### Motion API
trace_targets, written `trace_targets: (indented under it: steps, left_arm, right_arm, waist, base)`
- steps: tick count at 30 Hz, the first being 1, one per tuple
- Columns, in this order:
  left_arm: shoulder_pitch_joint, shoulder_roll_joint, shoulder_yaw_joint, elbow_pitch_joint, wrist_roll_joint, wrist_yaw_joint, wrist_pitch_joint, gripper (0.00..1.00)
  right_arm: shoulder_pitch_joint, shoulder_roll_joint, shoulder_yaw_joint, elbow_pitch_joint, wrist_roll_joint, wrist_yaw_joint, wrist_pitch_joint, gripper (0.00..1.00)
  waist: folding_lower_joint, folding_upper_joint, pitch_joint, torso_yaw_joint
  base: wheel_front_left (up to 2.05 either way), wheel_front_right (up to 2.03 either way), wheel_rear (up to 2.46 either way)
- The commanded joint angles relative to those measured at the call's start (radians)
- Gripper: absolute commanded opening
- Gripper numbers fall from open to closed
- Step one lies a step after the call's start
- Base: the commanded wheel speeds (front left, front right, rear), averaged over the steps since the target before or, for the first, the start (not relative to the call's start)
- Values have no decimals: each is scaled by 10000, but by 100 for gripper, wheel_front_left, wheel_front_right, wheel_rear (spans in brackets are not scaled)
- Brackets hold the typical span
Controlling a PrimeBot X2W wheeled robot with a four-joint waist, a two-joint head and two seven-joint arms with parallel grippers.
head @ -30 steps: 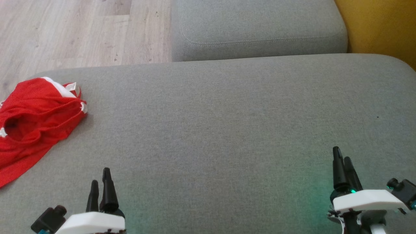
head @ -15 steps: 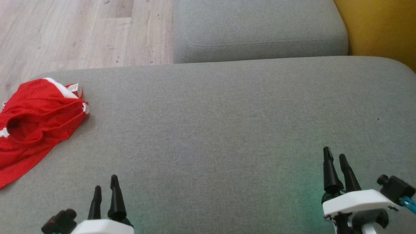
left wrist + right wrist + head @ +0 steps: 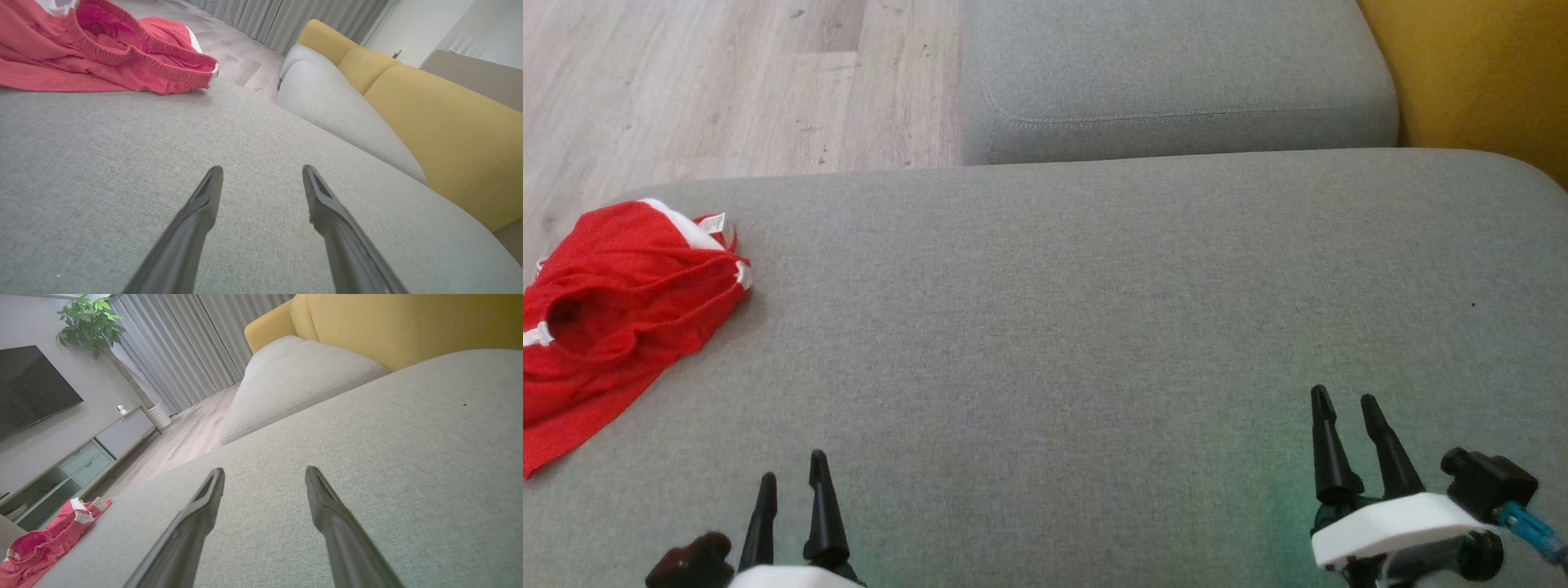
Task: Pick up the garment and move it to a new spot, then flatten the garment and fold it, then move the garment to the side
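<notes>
Two open, empty grippers, left gripper and right gripper, hang over the grey cushion, so you are on step one: reach left and grab the red garment at its edge.

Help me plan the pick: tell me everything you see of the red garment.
The garment is red, mesh-like fabric with white trim and a small white label. Its gathered elastic waistband gapes open, so it looks like shorts. It lies crumpled and unfolded at the left end of the grey cushion. Only the cushion is seen touching it.
</notes>
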Motion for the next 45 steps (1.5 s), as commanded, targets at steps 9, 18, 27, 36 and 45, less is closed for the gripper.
trace_targets:
  steps: [9, 18, 27, 36, 45]
  left_arm:
    - [-83, 139, -27, -270, 1164, 121, -388, 100]
    - [26, 161, -70, -224, 1886, 254, -512, 100]
    - [142, 212, -146, -314, 2724, 446, -654, 100]
    - [262, 243, -242, -440, 3522, 638, -793, 100]
    - [334, 264, -252, -485, 3628, 719, -771, 100]
  right_arm:
    - [-178, -84, 448, -443, -1454, 61, -432, 100]
    - [-154, -91, 625, -414, -2442, 67, -698, 100]
    - [-121, -97, 788, -444, -3558, 73, -963, 100]
    - [-81, -104, 927, -476, -4668, 79, -1228, 100]
    - [-72, -106, 917, -389, -4916, 81, -1319, 100]
  waist:
    - [0, 0, -49, 53]
    - [0, 0, -102, 88]
    - [0, 0, -144, 122]
    - [0, 0, -182, 158]
    - [0, 0, -185, 157]
  base:
    - [0, 0, 0]
    - [0, 0, 0]
    - [0, 0, 0]
    - [0, 0, 0]
    - [0, 0, 0]
